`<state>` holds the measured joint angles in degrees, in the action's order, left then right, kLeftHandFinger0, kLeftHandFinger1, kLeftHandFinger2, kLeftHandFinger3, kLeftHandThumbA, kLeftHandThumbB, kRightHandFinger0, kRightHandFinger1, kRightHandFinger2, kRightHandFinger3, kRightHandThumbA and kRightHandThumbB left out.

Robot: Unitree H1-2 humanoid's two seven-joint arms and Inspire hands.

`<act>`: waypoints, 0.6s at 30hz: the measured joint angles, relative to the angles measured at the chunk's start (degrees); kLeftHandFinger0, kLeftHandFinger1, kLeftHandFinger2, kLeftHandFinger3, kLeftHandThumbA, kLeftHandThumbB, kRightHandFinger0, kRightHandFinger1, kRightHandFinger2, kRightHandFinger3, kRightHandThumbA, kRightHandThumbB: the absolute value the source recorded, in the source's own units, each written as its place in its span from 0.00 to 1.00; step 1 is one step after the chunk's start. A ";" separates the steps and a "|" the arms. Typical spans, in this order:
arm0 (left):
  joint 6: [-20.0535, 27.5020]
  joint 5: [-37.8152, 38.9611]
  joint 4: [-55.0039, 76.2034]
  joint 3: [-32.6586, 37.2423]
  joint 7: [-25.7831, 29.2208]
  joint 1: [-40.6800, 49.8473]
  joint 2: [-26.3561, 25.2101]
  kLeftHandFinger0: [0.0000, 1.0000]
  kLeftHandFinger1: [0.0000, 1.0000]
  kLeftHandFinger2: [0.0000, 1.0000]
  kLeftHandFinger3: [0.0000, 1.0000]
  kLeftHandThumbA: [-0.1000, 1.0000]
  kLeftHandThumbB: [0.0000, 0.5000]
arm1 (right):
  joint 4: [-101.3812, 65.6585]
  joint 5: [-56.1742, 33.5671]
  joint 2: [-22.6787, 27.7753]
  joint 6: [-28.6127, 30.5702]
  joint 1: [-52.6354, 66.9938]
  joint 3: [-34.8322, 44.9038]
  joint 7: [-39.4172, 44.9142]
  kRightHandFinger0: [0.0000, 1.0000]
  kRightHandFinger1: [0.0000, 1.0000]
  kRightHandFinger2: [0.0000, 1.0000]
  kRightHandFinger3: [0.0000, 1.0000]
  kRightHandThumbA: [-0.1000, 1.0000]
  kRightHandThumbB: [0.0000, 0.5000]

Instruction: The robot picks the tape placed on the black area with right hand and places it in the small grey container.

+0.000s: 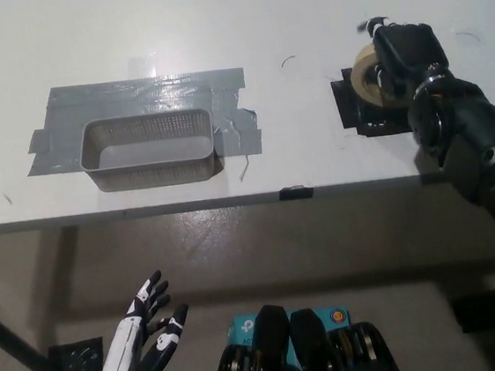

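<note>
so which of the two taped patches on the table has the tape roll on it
The small black patch at the table's right edge, where the right hand closes on the tape roll. The bigger grey patch to the left holds only the grey container.

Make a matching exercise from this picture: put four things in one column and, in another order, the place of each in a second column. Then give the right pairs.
Things:
1. tape
2. small grey container
3. left hand
4. right hand

Places:
A. below the table edge, at the lower left of the picture
B. on the silver patch at the left of the table
C. over the black area, against the right hand
D. at the right of the table, fingers around the roll

Pairs: 1-C, 2-B, 3-A, 4-D
</note>
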<state>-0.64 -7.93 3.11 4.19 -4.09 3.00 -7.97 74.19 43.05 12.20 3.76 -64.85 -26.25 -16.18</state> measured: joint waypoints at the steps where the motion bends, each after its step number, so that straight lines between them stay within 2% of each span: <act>1: 0.00 0.00 0.00 0.00 -0.01 0.00 0.00 0.78 0.91 1.00 1.00 0.72 0.01 | 0.01 -0.01 0.00 0.45 0.01 0.01 -0.80 0.03 0.54 0.90 1.00 0.00 0.34; 4: 0.01 0.00 0.00 0.00 -0.01 0.00 0.00 0.78 0.91 1.00 1.00 0.72 0.02 | 0.02 -0.01 0.04 2.17 0.01 0.05 -3.42 0.02 0.50 0.87 0.99 0.00 0.37; 7: 0.01 0.00 0.00 -0.02 -0.01 0.00 -0.04 0.78 0.90 1.00 1.00 0.72 0.00 | 0.00 -0.01 0.01 3.92 -0.01 0.05 -6.19 0.02 0.51 0.88 1.00 0.00 0.35; 9: 0.02 0.00 0.00 -0.02 -0.02 -0.01 -0.09 0.78 0.90 1.00 1.00 0.71 0.00 | -0.05 0.01 -0.02 4.99 -0.08 0.04 -7.93 0.00 0.46 0.84 0.99 0.00 0.38; 11: 0.03 -0.01 0.00 -0.02 -0.02 -0.03 -0.14 0.78 0.90 1.00 1.00 0.71 0.00 | -0.14 0.02 -0.19 5.95 -0.18 0.03 -9.57 0.04 0.49 0.86 0.92 0.00 0.39; 13: 0.06 -0.05 -0.01 0.00 -0.02 -0.03 -0.23 0.76 0.88 1.00 1.00 0.70 0.00 | -0.32 0.05 -0.71 7.01 -0.42 0.00 -11.49 0.00 0.45 0.81 0.81 0.00 0.43; 15: 0.07 -0.15 0.00 0.07 -0.04 -0.08 -0.36 0.76 0.89 1.00 1.00 0.70 0.00 | -0.60 0.10 -1.40 7.75 -0.73 -0.11 -12.94 0.00 0.43 0.78 0.80 0.00 0.42; 16: 0.08 -0.23 -0.01 0.14 -0.06 -0.14 -0.51 0.76 0.88 1.00 1.00 0.70 0.00 | -0.74 0.13 -2.01 8.23 -1.17 -0.24 -13.67 0.03 0.47 0.79 0.79 0.00 0.40; 18: 0.08 -0.35 0.00 0.24 -0.14 -0.46 -0.70 0.76 0.88 1.00 1.00 0.70 0.00 | -0.95 0.20 -3.29 8.59 -2.28 -0.56 -14.92 0.03 0.47 0.78 0.76 0.00 0.41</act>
<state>-0.56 -8.29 3.11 4.43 -4.23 2.54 -8.67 73.24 43.25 8.91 12.35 -67.13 -26.81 -31.10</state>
